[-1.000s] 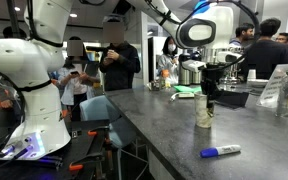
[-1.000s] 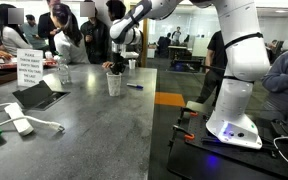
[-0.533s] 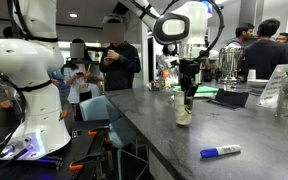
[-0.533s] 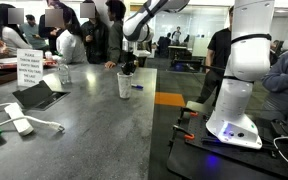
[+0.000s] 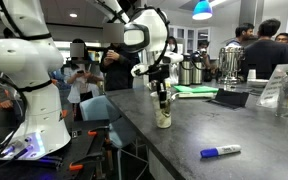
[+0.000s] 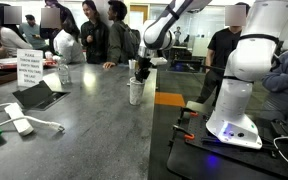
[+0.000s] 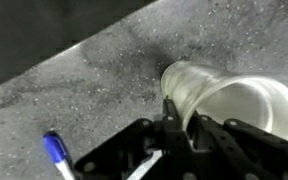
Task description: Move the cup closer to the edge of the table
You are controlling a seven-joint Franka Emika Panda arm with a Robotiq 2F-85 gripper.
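The cup (image 5: 163, 112) is a tall off-white paper cup standing upright on the dark grey table (image 5: 214, 135), close to its near edge. It also shows in the other exterior view (image 6: 136, 91) and from above in the wrist view (image 7: 229, 100). My gripper (image 5: 162, 94) is shut on the cup's rim, one finger inside and one outside (image 7: 176, 118). In an exterior view the gripper (image 6: 140, 76) comes down onto the cup from above.
A blue-capped marker (image 5: 220, 152) lies on the table and shows in the wrist view (image 7: 56, 155). Steel urns (image 5: 229, 62), a sign (image 6: 29, 67), a tablet (image 6: 39, 95) and several people stand farther off. The robot base (image 6: 234, 120) is beside the table.
My gripper has carried the cup across the table toward the edge. It has kept its hold on the rim all the while.
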